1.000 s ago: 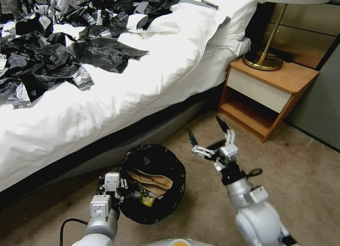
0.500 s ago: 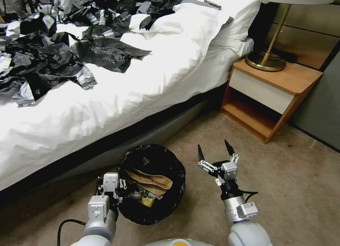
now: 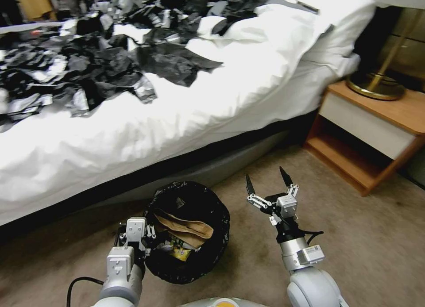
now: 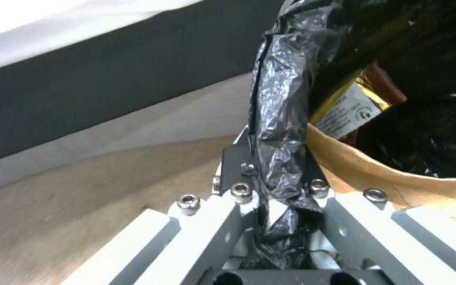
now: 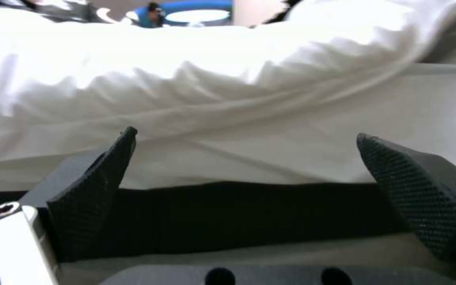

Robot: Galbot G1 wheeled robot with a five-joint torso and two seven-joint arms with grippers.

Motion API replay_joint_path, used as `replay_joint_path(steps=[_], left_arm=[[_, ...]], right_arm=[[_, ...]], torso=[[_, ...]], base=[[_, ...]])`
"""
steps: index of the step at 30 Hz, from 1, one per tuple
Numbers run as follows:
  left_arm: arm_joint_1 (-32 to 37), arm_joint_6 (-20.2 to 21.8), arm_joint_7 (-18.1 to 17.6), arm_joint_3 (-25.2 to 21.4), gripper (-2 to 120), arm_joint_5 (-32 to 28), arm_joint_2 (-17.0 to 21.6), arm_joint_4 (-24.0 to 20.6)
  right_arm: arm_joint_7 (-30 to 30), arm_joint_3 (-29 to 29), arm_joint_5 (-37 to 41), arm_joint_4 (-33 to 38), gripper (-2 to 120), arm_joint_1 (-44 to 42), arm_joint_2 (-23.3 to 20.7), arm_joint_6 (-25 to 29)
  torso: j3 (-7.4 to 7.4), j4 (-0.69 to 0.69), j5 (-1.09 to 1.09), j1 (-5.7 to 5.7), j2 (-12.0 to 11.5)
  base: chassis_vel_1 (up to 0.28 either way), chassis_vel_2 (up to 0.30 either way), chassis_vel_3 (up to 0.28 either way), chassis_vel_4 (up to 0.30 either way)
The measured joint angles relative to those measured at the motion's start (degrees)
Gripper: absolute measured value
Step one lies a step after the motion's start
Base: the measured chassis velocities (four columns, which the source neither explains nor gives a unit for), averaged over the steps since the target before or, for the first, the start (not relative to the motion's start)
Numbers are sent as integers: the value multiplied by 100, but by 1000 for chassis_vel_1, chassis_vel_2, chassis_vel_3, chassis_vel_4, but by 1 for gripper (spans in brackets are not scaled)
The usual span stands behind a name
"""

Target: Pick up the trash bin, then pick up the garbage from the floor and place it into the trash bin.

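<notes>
Beside the white bed (image 3: 177,121), the left tool (image 3: 133,236) clamps the trash bin (image 3: 190,262) rim; just beside the bin, the right tool (image 3: 268,183) hangs with fingers apart.

The small round black trash bin lined with a crinkly black bag (image 3: 188,232) stands on the beige short-pile carpet floor (image 3: 376,236) before the white-sheeted bed (image 3: 177,121). Brown paper garbage (image 3: 186,229) lies in it. The left end effector (image 3: 133,243) sits at its left rim, the right end effector (image 3: 268,185) to its right.
</notes>
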Motion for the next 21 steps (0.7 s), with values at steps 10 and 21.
replay_joint_path(steps=[10,21], left_arm=[[88,4,-30,29,0,60,-68,-43],[159,-3,-48,37,0,93,-80,-71]], right_arm=[[-158,-119,132,172,100,61,27,-123],[-266,-214,42,232,100,-126,-16,-119]], torso=[[0,0,0,0,0],[0,0,0,0,0]], base=[[128,125,119,127],[117,119,132,130]])
